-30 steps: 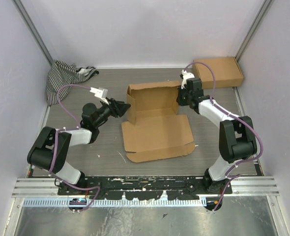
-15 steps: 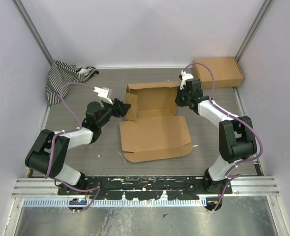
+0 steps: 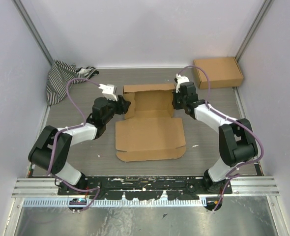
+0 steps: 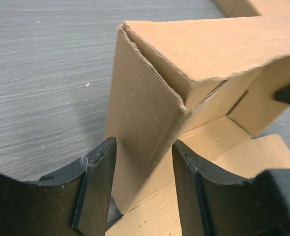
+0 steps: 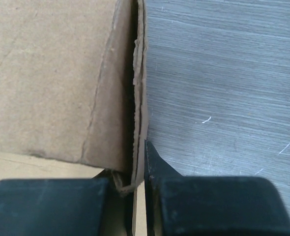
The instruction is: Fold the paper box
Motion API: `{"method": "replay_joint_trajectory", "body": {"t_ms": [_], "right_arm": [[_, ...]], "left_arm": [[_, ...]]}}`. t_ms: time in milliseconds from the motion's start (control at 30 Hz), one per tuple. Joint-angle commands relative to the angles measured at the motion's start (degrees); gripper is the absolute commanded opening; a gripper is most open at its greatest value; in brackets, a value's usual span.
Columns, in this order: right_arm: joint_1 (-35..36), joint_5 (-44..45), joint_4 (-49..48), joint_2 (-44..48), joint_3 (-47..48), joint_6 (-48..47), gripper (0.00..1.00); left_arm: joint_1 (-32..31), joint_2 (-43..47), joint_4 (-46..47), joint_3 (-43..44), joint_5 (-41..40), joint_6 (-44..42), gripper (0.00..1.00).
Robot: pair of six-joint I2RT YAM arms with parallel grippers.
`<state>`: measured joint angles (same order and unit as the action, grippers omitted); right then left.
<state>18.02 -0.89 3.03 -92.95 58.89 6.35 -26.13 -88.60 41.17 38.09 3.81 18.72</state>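
Brown paper box (image 3: 150,132) now square-on, left end effector (image 3: 127,104) astride its wall

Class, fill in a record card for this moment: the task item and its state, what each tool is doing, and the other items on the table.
Task item: paper box, partly folded; back and side walls raised, front panel lying flat
Left tool: open, fingers either side of the box's left wall
Right tool: shut on the box's right wall
Other items: striped cloth at far left; assembled cardboard box at far right
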Motion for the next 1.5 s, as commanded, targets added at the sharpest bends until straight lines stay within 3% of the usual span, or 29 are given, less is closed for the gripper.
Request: {"method": "replay_joint_trajectory", "body": {"t_ms": [0,133,300,467,533,567,733,900,1000,1067,1333,1367,1467], "right_arm": [[1.91,2.38,-3.86,4.61,-1.35,1.53,0.01],[3.14,4.39,-4.3,5.37,-2.15,2.12,0.01],[4.41,6.66,-5.28,6.08,-3.1,3.94,0.01],[5.46,10.64,-5.07,6.46,-3.35,7.07,0.01],[5.96,12.37,-4.43,6.14,-3.02,8.54,0.01],[6.12,12.86,-3.89,5.72,-2.64,9.65,0.01],[7.56,17.78,0.0,3.67,0.47,15.14,0.01],[10.61,25.5,3.81,-0.19,4.64,18.95,0.01],[10.87,25.67,3.64,-2.68,5.94,20.51,0.01],[10.89,25.08,3.27,-3.25,6.11,20.84,0.01],[10.89,24.44,3.35,-3.08,6.77,20.94,0.01],[10.89,24.22,3.56,-3.11,6.85,20.93,0.03],[10.87,24.0,3.57,-2.47,6.51,20.61,0.16]], "left_arm": [[-1.07,-1.74,-5.36,2.93,-8.96,-2.81,0.55],[-2.96,-2.23,-7.98,3.92,-16.4,-3.9,0.57],[-3.61,-3.34,-11.74,5.69,-21.33,-2.15,0.46],[-5.53,-4.41,-19.86,9.72,-28.36,-2.49,0.26],[-6.55,-5.09,-25.33,12.39,-32.82,-3.58,0.06],[-7.28,-5.62,-28.38,14.22,-35.47,-4.06,0.01],[-11.65,-9.55,-37.78,22.01,-54.35,-6.65,0.0],[-13.2,-11.08,-33.97,20.92,-58.33,-6.51,0.0],[-13.23,-11.08,-29.58,18.39,-57.29,-5.83,0.0],[-13.2,-10.55,-27.91,17.41,-55.11,-5.74,0.04],[-13.13,-4.72,-29.31,14.34,-49.24,-3.58,0.49],[-13.11,-3.81,-29.96,14.01,-49.03,-3.08,0.57],[-13.1,-0.43,-31.5,12.93,-48.1,-2.96,0.63]]}}
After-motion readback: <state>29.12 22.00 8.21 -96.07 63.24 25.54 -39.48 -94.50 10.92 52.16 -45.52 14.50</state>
